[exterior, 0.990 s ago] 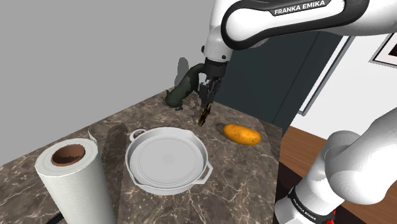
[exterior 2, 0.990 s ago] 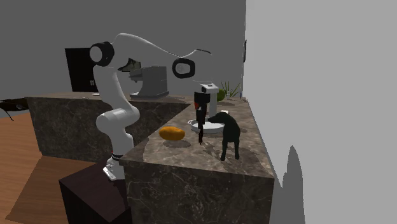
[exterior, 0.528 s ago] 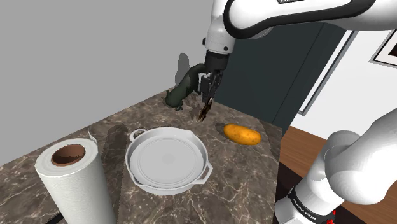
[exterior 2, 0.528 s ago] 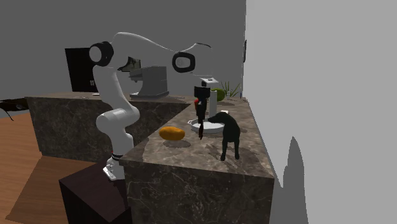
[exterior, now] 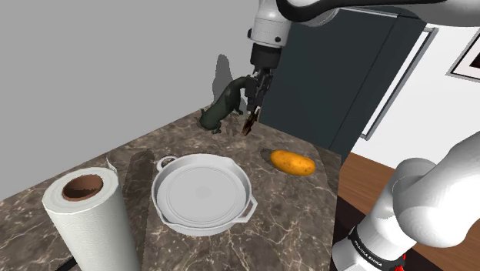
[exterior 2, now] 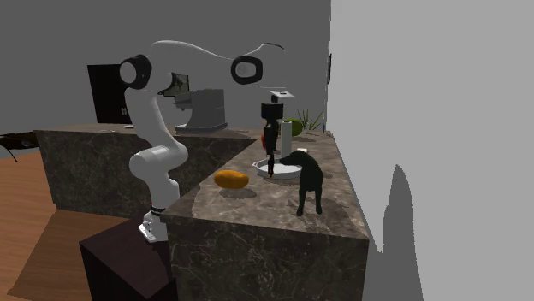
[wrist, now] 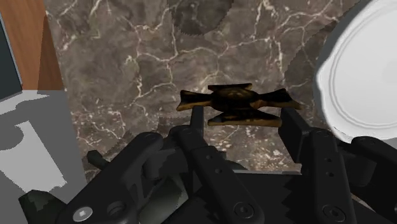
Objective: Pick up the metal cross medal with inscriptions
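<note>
The dark bronze cross medal (wrist: pixel 235 100) is clasped between my two black fingers, and its arms stick out past them on both sides. My gripper (wrist: pixel 242 119) is shut on it. In the shoulder view the gripper (exterior: pixel 252 115) points down with the medal (exterior: pixel 249 126) hanging well above the marbled counter (exterior: pixel 138 154), between the dark animal figurine (exterior: pixel 221 106) and the orange oval object (exterior: pixel 292 162). In the second exterior view the gripper (exterior 2: pixel 271 152) holds the medal (exterior 2: pixel 271 166) above the counter, near the white pan (exterior 2: pixel 289 169).
A white two-handled pan (exterior: pixel 201 194) sits mid-counter, with a paper towel roll (exterior: pixel 85 206) at the shoulder view's lower left. The black figurine (exterior 2: pixel 306 181) stands close beside the gripper. The counter edge drops to a wooden floor (exterior: pixel 369 177) on the shoulder view's right.
The arm has risen steadily, carrying the medal up from just above the counter. The fingers stay shut on it. Nothing else has moved.
</note>
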`<state>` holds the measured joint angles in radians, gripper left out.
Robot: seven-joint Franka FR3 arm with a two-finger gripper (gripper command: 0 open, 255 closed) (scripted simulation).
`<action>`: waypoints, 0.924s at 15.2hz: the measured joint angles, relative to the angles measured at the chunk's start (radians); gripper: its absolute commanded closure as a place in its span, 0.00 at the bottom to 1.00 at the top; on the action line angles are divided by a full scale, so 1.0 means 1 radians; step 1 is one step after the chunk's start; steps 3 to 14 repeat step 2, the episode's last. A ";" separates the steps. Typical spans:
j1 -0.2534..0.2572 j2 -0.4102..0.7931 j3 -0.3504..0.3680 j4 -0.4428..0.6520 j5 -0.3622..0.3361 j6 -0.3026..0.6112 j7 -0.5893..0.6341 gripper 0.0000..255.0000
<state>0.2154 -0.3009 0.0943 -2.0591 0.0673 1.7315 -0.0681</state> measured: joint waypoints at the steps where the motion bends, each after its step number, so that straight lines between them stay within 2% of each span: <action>1: 0.000 -0.003 0.000 0.009 0.000 -0.012 0.001 1.00; 14: 0.000 -0.002 -0.001 0.020 0.000 -0.022 0.000 1.00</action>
